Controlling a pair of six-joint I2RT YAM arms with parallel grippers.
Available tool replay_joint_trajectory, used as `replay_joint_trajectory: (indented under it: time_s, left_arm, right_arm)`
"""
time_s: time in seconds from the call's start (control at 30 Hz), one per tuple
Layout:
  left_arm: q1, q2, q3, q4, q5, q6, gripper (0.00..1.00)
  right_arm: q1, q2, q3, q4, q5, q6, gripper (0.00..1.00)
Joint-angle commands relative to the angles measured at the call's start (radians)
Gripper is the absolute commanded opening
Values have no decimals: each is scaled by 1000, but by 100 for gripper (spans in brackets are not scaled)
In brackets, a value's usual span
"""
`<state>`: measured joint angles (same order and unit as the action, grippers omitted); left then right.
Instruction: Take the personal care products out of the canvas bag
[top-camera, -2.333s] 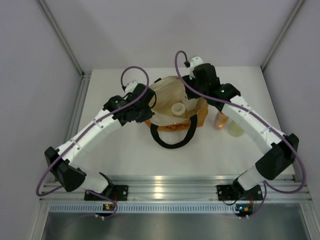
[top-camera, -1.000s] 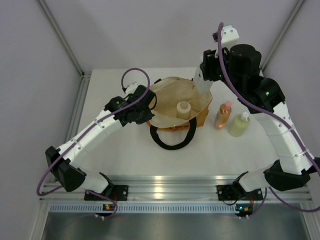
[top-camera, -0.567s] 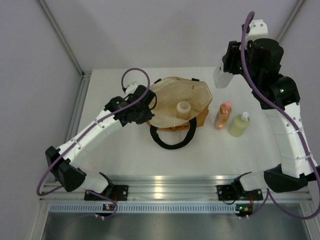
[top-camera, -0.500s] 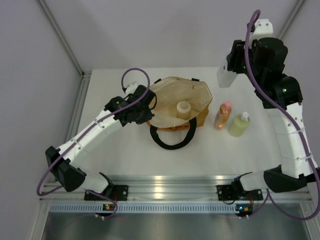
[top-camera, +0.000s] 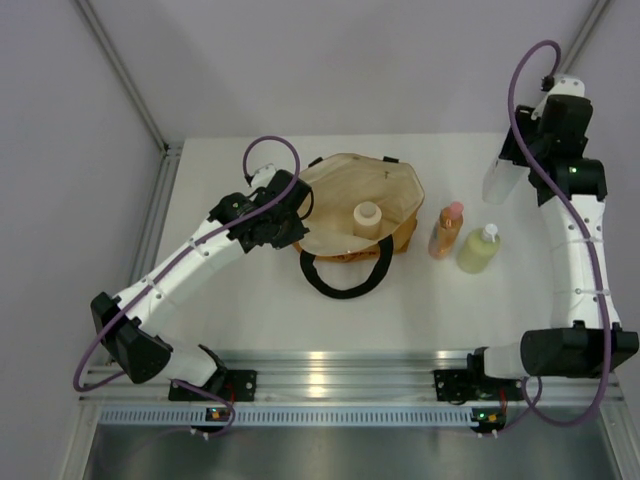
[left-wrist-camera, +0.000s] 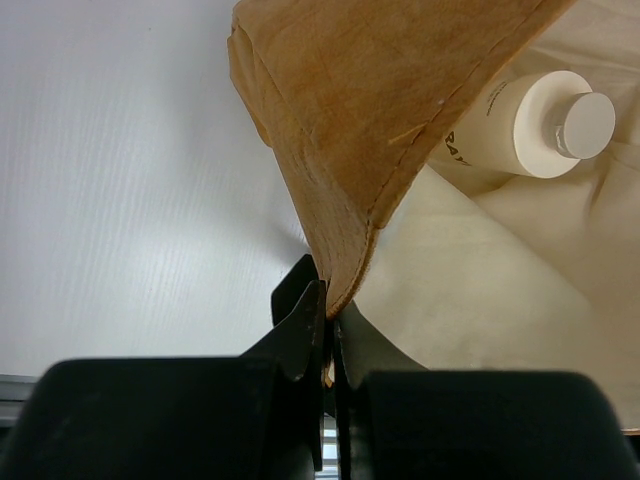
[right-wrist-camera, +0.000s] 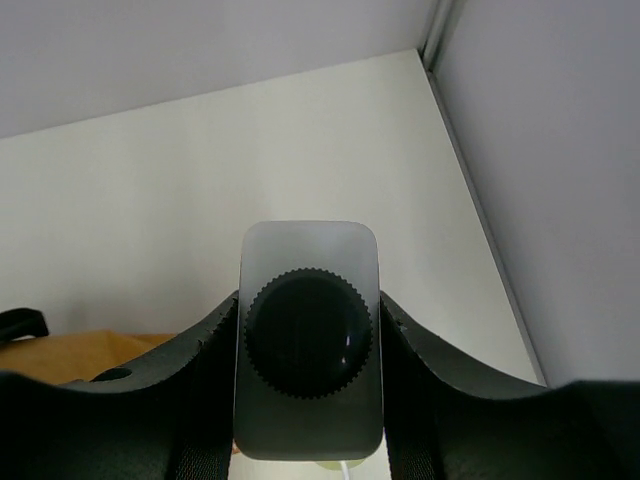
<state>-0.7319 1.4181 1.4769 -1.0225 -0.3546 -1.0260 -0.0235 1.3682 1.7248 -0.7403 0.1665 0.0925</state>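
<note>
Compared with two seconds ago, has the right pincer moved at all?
Yes. The right pincer swung rightward from over the canvas bag, past the orange bottle, holding the clear bottle.

We look into a robotics lab's test cell: a left arm (top-camera: 190, 262) and a right arm (top-camera: 580, 260), trailing purple cables (top-camera: 270, 143), bolted to an aluminium rail (top-camera: 330, 372) at the edge of a white table (top-camera: 250, 320), enclosed by plain grey panels (top-camera: 330, 60) and metal posts (top-camera: 125, 75).

White table (top-camera: 400, 310) — grey walls (top-camera: 300, 70) (metal corner posts (top-camera: 122, 75)).
</note>
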Motion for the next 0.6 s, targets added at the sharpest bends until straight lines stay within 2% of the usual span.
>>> replay_joint_trajectory:
  time_s: [0.0, 0.27, 0.57]
  left_arm:
    - [-3, -15, -6, 25, 17, 6, 0]
    - [-3, -21, -4, 25, 22, 14, 0]
    - [-3, -27, -3, 24, 22, 24, 0]
  right_arm:
    - [-45, -40, -43, 295, -33, 20, 0]
    - [-56, -95, -426, 643, -58, 0, 0]
    - [-56, -55, -625, 852, -97, -19, 0]
